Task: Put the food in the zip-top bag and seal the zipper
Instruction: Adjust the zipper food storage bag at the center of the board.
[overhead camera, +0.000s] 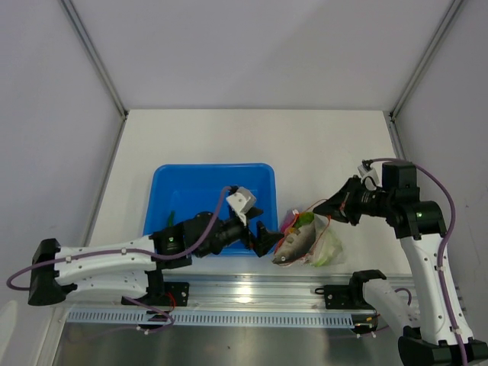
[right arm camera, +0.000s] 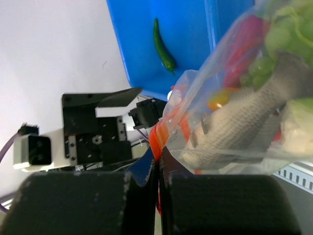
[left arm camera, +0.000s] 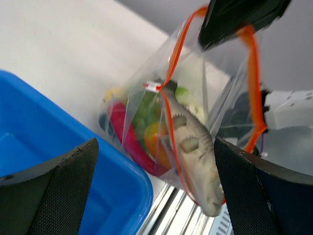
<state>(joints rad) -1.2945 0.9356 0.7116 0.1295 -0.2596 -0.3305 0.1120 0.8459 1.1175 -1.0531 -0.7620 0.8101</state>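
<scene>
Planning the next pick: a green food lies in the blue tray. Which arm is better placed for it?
Left, probably: left jaws stand open by the tray holding the green food; right jaws are shut on the zipper.

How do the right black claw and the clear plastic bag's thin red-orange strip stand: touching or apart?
Touching. The right wrist view shows the right gripper shut, its black fingers pinching the red-orange strip between them.

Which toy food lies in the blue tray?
The thin green pepper, lying alone in the tray; the fish and the other foods are over at the bag.
</scene>
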